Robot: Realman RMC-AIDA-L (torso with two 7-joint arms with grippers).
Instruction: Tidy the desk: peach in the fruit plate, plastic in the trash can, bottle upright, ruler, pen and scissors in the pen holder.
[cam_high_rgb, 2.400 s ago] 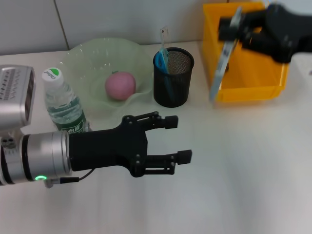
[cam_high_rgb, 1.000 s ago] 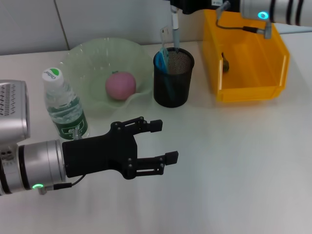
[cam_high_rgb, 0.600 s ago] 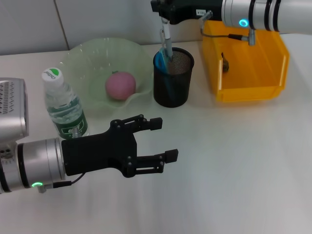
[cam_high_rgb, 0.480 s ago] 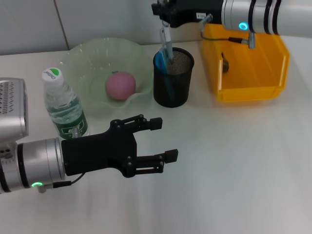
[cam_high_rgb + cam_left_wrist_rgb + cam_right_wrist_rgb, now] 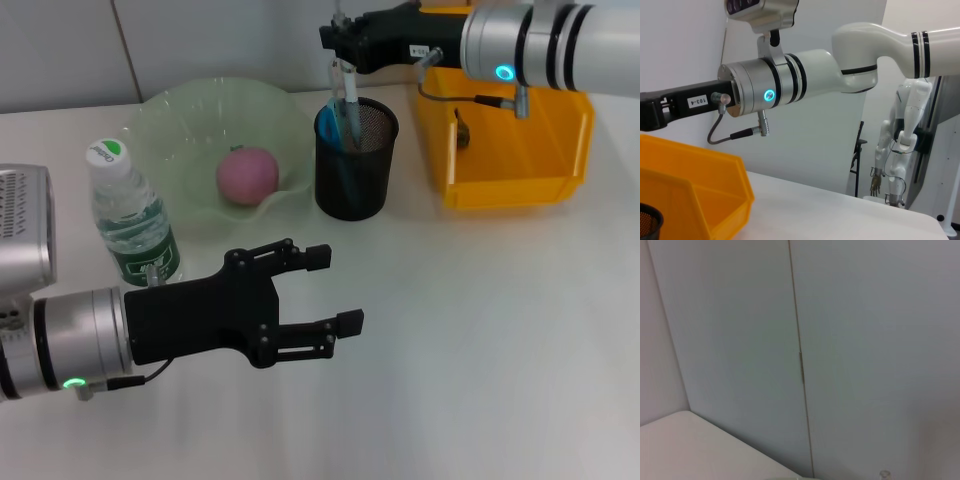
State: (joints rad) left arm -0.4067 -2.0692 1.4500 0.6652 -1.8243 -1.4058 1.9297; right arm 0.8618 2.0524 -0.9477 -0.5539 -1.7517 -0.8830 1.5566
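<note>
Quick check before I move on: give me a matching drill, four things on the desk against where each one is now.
Things:
1. peach
2. bottle
3. right gripper
4. left gripper

Places:
A. hovering open over bare desk, in front of the bottle
B. above the black mesh pen holder
C. in the green fruit plate
D. standing upright beside the plate, on the robot's left

Pairs: 1-C, 2-D, 3-B, 4-A

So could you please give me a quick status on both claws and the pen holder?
Right claw above pen holder, item lowering in. Left claw open, idle over the desk. Peach in fruit plate, bottle upright. Nothing in the way.
</note>
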